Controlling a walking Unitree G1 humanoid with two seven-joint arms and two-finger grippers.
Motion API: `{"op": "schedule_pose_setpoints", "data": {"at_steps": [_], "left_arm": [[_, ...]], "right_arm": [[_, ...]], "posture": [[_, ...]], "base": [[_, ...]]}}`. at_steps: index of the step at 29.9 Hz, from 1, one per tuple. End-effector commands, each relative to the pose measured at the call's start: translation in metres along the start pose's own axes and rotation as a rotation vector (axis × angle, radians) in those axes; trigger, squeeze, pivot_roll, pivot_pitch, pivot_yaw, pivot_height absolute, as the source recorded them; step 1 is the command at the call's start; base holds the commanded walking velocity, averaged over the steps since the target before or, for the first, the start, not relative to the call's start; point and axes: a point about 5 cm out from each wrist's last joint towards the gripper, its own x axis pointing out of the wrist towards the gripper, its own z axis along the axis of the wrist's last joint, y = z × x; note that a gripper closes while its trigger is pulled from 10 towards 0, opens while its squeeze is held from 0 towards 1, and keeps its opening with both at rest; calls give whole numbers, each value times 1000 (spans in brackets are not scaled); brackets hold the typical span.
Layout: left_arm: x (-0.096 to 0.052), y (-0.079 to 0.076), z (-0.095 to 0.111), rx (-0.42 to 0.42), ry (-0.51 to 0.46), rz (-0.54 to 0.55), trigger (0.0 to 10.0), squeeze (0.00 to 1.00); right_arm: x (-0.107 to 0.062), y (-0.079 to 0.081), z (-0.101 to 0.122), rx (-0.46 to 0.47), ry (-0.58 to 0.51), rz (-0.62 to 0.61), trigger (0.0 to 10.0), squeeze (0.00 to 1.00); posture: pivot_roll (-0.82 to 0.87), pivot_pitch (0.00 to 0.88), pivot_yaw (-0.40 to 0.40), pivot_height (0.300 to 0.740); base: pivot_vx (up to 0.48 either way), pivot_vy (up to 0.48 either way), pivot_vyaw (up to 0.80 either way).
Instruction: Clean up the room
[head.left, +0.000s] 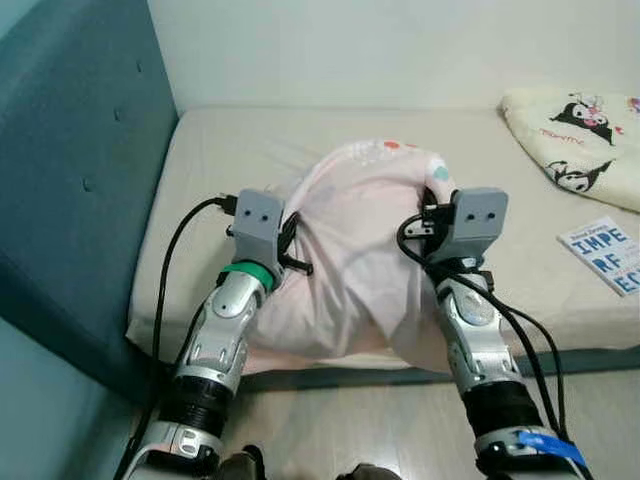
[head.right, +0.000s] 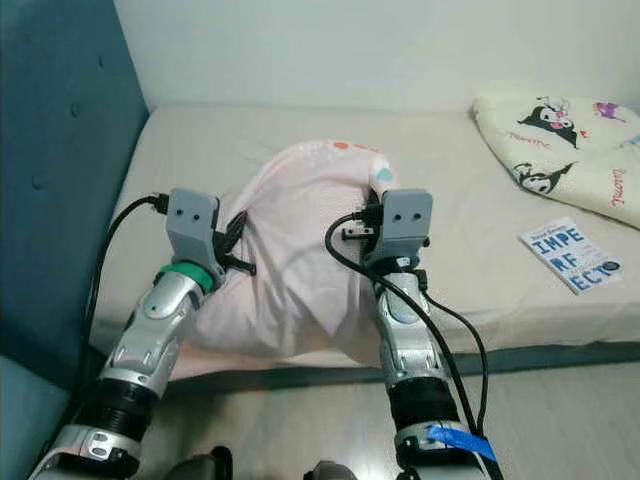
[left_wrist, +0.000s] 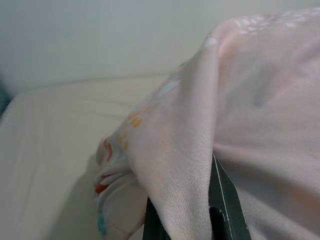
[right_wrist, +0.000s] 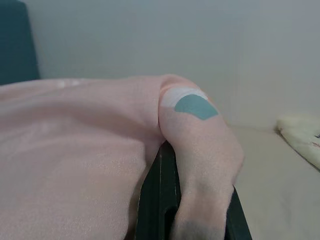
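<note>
A pale pink blanket (head.left: 350, 230) with small coloured prints hangs from my two grippers over the near edge of the bed's mattress (head.left: 220, 140). My left gripper (head.left: 292, 245) is at the blanket's left side. In the left wrist view its black fingers (left_wrist: 226, 210) are shut on a fold of the pink cloth. My right gripper (head.left: 428, 215) is at the blanket's right side. There too a fold of the blanket (right_wrist: 200, 150) is pinched between the fingers (right_wrist: 160, 200). Both fingertips are hidden in the cloth in the eye views.
A teal padded headboard (head.left: 70, 180) rises on the left. At the right of the bed lie a cream cartoon-print quilt (head.left: 580, 140) and a white and blue book (head.left: 605, 255). The wall stands behind the bed, and pale wooden floor (head.left: 340, 420) shows by my legs.
</note>
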Motion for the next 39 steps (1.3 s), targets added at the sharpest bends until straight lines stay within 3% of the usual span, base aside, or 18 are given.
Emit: {"op": "schedule_pose_setpoints", "data": {"at_steps": [1,2,9,28,39], "left_arm": [[2,1,6,4,-25,7,10000,0],[3,4,6,-30,-18,28,10000,0],[0,10,7,-22,-28,34,10000,0],[4,1,12,-9,-38,-15,10000,0],[1,-4,9,0,-22,-48,10000,0]], "right_arm": [[3,-1,9,-10,-48,-8,10000,0],[2,-1,8,-15,-46,-4,10000,0],[1,-1,8,-24,-47,3,10000,0],[2,-6,15,-22,-83,-30,10000,0],[-2,-6,13,13,-76,-41,10000,0]], "posture": [[46,20,13,740],[44,19,15,740],[39,16,15,740],[28,20,26,740],[30,41,29,740]], "base": [[0,0,800],[0,0,800],[0,0,800],[0,0,800],[0,0,0]]}}
